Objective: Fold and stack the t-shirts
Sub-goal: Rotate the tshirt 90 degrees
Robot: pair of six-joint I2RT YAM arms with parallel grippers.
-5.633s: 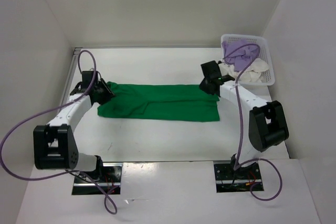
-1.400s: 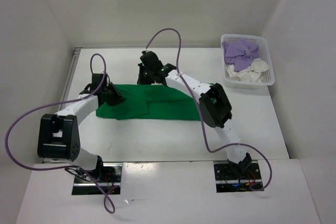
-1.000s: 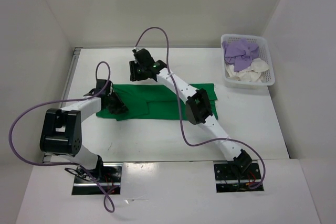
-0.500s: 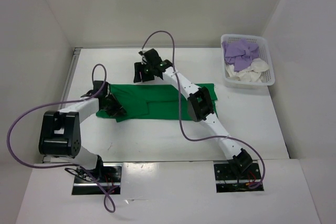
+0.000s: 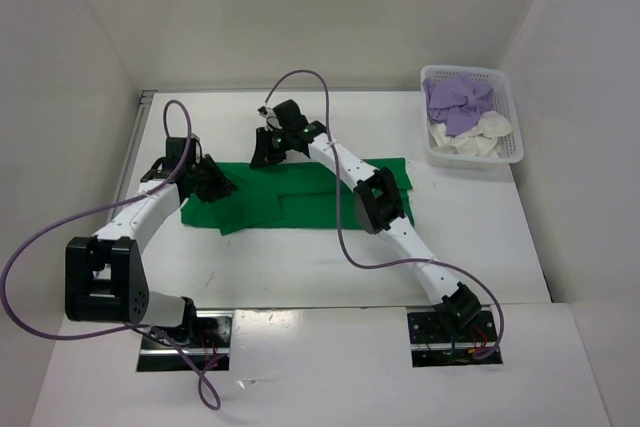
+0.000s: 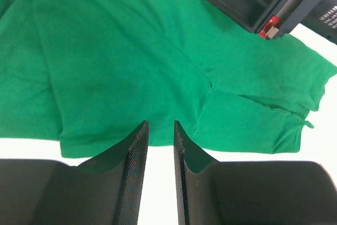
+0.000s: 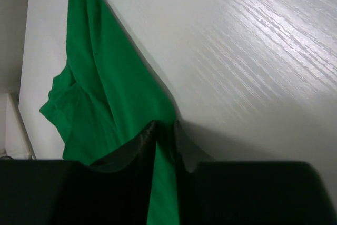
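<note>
Looking down from above, we see the green t-shirt (image 5: 300,197) lying on the white tabletop (image 5: 300,267), a little left of the middle. Its long side runs left to right, and a layer of cloth is doubled over on its left part. The left fingers (image 6: 134,177) are at the shirt's left end, low over the cloth. In the left wrist view they stand a narrow gap apart, and through that gap we see an edge of the shirt and bare tabletop, with no cloth caught between them. The right arm reaches from the near right across the shirt, and the right fingers (image 7: 190,155) are at the shirt's far edge, left of its middle. In the right wrist view they are pinching a fold of the green cloth, which runs down between them, while the rest of that edge trails away over the tabletop. At the far right of the tabletop, well apart from the green shirt, stands a white lattice basket (image 5: 470,70). In it the lavender t-shirt (image 5: 455,102) lies crumpled toward the far side, and the cream t-shirt (image 5: 480,132) lies bunched toward the near side.
</note>
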